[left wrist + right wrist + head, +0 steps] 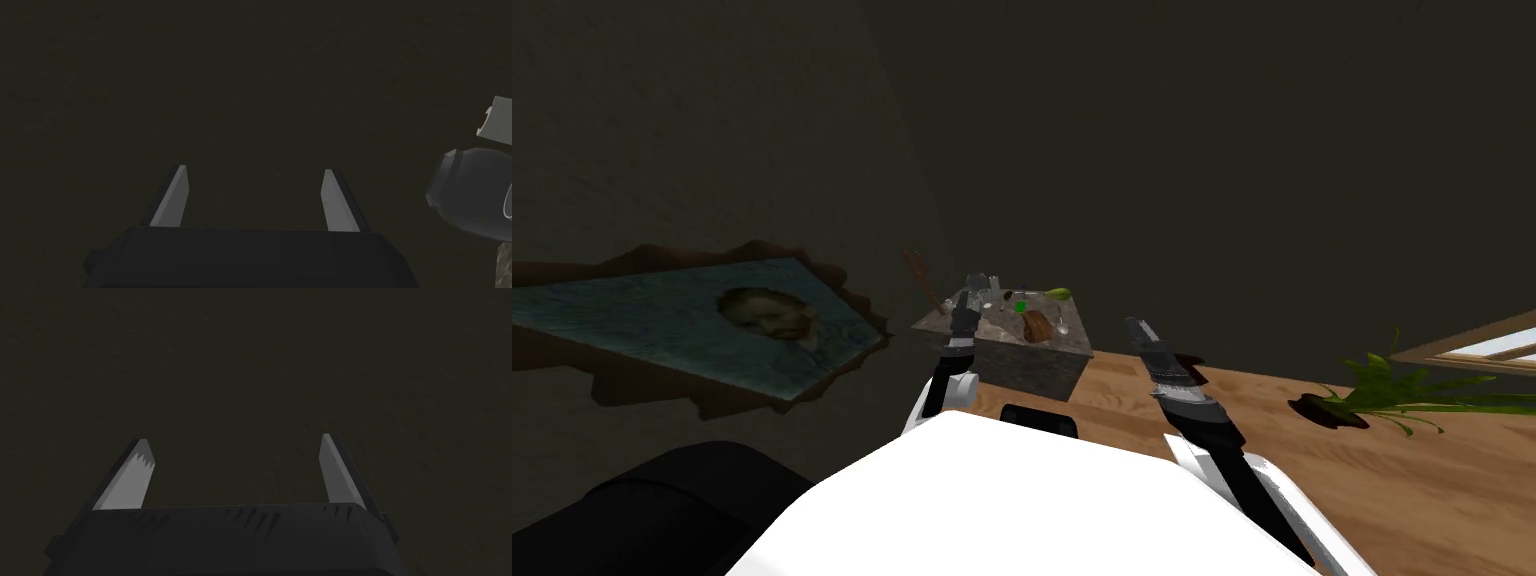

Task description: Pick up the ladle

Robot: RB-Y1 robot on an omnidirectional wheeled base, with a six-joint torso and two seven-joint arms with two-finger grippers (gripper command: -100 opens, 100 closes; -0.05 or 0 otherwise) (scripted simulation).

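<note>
My left claw (255, 172) is spreading wide over the left side of the stone counter (1032, 372), just beside a grey jar (465, 195). The small ladle (1061, 324) is lying toward the counter's right side, next to a brown object (1037, 326). My right claw (234, 438) is also gaping wide, hanging off to the counter's right.

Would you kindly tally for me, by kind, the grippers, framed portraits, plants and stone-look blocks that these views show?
grippers: 2 (left gripper, right gripper, both open)
framed portrait: 1
plant: 1
stone-look block: 1
Total: 5
</note>
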